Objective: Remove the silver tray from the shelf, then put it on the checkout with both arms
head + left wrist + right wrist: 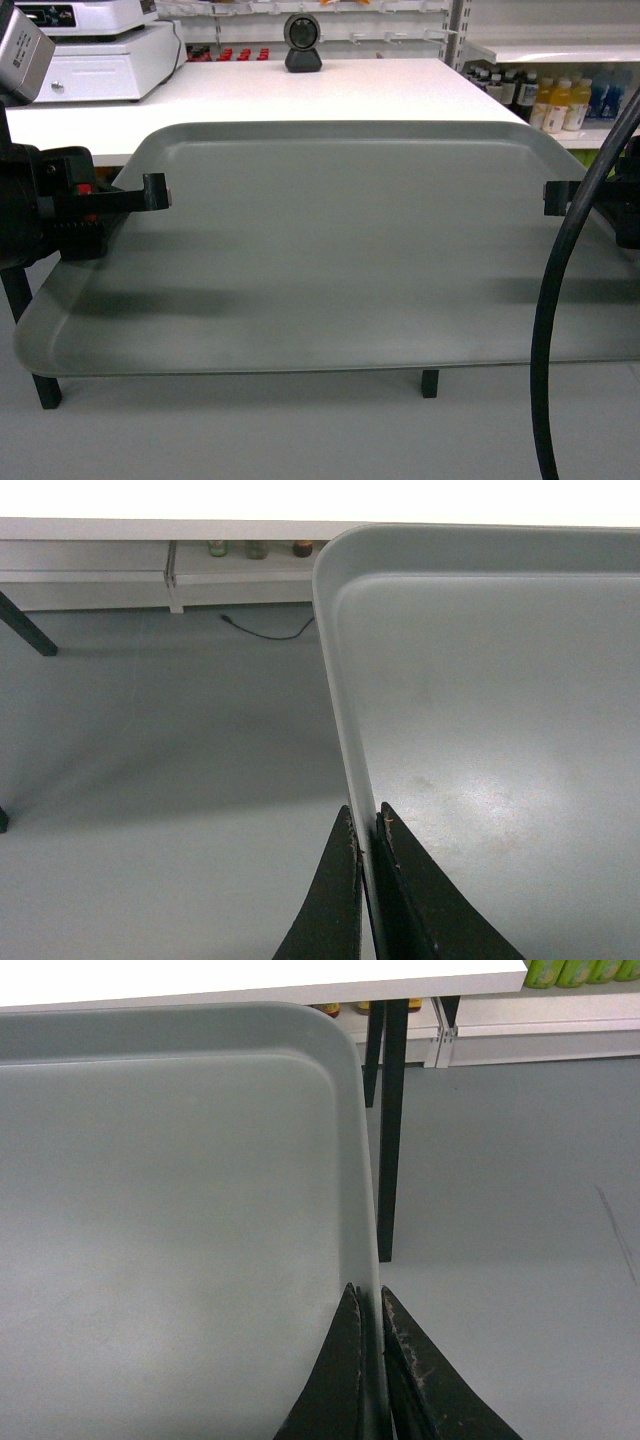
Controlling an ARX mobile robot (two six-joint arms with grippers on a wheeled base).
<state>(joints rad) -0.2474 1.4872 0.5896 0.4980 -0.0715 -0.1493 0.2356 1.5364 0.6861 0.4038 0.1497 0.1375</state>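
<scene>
The silver tray (340, 240) is a wide grey-green tray with a raised rim, held level in the air in front of the white checkout (300, 95). Its far edge reaches the checkout's front edge. My left gripper (160, 192) is shut on the tray's left rim (345, 710), fingers either side of the rim in the left wrist view (367, 825). My right gripper (552, 198) is shut on the right rim (365, 1200), seen pinching it in the right wrist view (367, 1300). The shelf it came from is out of view.
A small round scanner (302, 45) stands at the back of the checkout. A white cash register (105, 50) sits at its left. Store shelves with drink bottles (560, 100) stand at right. Dark table legs (390, 1130) rise from the grey floor (150, 740) beneath.
</scene>
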